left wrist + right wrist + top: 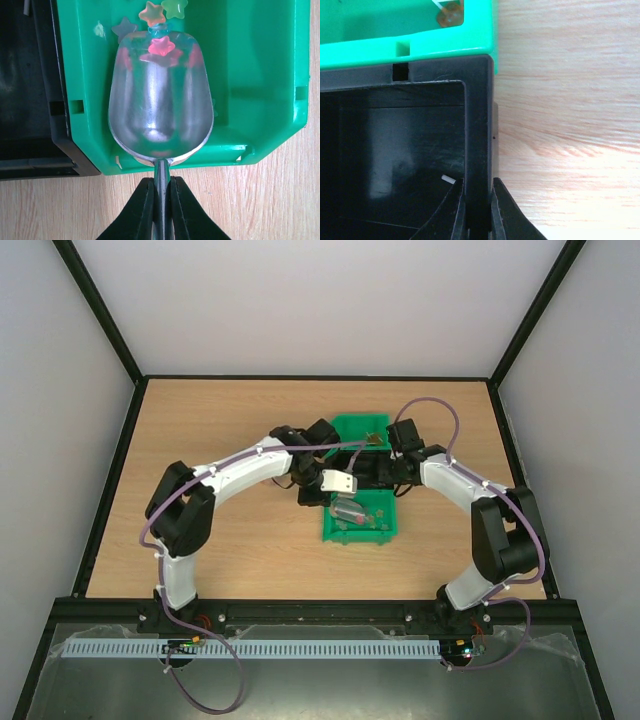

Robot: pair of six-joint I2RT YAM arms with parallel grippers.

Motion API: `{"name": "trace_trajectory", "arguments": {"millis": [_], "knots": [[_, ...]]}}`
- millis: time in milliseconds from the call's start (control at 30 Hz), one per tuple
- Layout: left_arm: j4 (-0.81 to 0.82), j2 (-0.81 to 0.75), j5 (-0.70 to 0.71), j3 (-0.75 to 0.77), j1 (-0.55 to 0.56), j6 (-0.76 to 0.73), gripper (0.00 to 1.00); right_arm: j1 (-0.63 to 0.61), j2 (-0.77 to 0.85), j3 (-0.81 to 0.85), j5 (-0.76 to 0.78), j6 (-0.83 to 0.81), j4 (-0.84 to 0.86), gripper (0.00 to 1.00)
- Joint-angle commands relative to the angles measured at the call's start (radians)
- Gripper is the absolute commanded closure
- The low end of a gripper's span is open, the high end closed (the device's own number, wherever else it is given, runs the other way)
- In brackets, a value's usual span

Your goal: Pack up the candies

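My left gripper (162,200) is shut on the handle of a metal scoop (160,100), whose bowl lies inside the near green bin (260,75). A pink star candy (161,46) sits at the scoop's tip. Orange (152,12), green (174,6) and grey (124,26) star candies lie on the bin floor just beyond it. My right gripper (479,187) is shut on the side wall of a black bin (395,135). From above, the scoop (348,510) is over the near green bin (392,532), with loose candies (376,518) beside it.
A second green bin (352,425) stands farther back with gold candies (376,439); its wall (395,30) and one gold candy (449,14) show in the right wrist view. The black bin (30,100) sits against the near green bin. A small white piece (448,178) lies in the black bin.
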State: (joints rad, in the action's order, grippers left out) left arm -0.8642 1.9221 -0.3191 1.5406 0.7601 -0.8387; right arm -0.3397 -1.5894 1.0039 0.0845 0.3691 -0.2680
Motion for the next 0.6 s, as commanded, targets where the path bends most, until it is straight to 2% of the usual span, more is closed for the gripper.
{"name": "trace_trajectory", "arguments": {"millis": [0, 300, 567], "knots": [[-0.160, 0.101, 0.141, 0.022, 0.020, 0.041, 0.98, -0.003, 0.041, 0.050, 0.045, 0.024, -0.040, 0.99], [-0.075, 0.208, 0.088, 0.036, 0.081, 0.124, 0.98, -0.004, 0.013, 0.059, 0.022, 0.044, -0.041, 0.99], [0.018, 0.266, 0.027, 0.038, 0.097, 0.130, 0.98, -0.002, -0.010, 0.065, -0.011, 0.054, -0.035, 0.99]]}}
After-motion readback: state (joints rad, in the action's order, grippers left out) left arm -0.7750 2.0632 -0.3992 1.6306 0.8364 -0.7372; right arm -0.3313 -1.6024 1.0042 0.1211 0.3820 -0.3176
